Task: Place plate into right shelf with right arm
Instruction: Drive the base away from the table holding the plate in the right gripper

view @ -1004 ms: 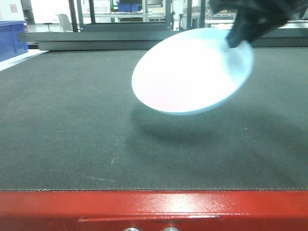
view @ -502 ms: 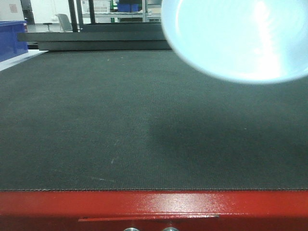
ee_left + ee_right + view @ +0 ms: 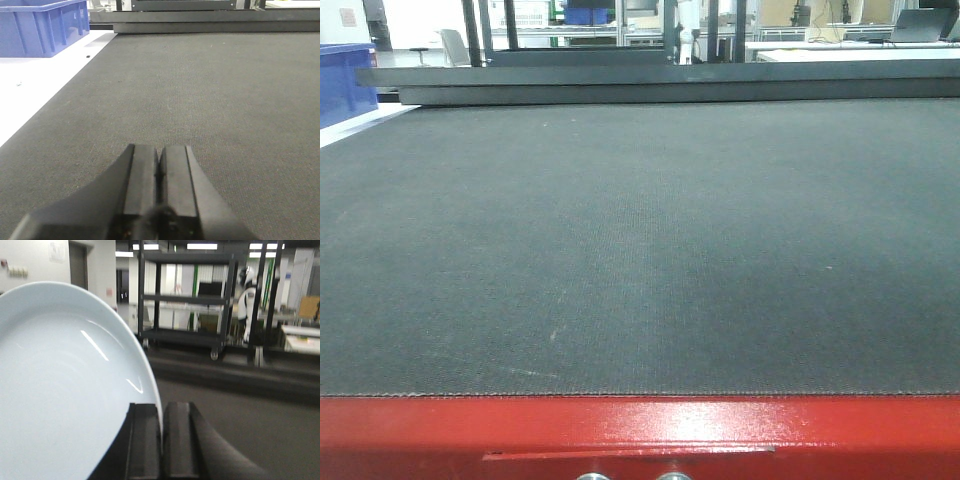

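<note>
The plate [image 3: 60, 380], pale and glossy, fills the left half of the right wrist view and stands nearly on edge. My right gripper [image 3: 161, 412] is shut on its rim, one finger on each face. The front view shows neither the plate nor the right gripper. My left gripper [image 3: 159, 155] is shut with nothing in it and hovers low over the dark mat [image 3: 210, 100]. The right shelf is out of view.
A red frame [image 3: 640, 430] edges the dark mat [image 3: 640, 250] at the front. A blue bin [image 3: 40, 25] stands on a white surface at the far left. A black wheeled rack [image 3: 185, 300] and a low dark ledge lie beyond the mat.
The plate, held by the right gripper, rose and swung right across the front view, then left that view entirely. The mat is now bare there.
</note>
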You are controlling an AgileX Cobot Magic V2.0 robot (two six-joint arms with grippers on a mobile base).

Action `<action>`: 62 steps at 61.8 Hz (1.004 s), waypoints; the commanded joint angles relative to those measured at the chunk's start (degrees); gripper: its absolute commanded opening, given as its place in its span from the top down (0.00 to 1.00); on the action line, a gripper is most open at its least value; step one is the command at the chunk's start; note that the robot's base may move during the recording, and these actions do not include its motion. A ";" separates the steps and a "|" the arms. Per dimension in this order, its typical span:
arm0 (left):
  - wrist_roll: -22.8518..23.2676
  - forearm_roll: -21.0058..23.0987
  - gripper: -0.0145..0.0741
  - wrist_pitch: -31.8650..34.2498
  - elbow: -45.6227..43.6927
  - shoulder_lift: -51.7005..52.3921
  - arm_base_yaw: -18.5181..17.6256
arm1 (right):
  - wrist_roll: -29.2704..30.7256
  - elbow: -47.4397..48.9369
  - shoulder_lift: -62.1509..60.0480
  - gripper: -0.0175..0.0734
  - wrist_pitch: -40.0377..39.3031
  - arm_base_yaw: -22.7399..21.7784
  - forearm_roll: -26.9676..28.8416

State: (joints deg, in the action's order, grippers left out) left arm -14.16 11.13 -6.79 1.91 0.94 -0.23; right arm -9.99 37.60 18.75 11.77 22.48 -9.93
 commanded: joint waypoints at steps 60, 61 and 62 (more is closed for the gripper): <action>0.16 0.34 0.89 4.80 0.45 0.61 0.07 | 0.40 1.71 0.34 0.77 -6.20 -0.22 -0.86; 0.16 0.34 0.89 4.80 0.45 0.61 0.07 | 0.40 1.71 0.34 0.77 -6.20 -0.22 -0.86; 0.16 0.34 0.89 4.80 0.45 0.61 0.07 | 0.40 1.71 0.34 0.77 -6.20 -0.22 -0.86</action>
State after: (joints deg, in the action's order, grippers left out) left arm -14.16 11.13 -6.79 1.91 0.94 -0.23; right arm -9.99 37.60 18.45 10.79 22.48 -10.03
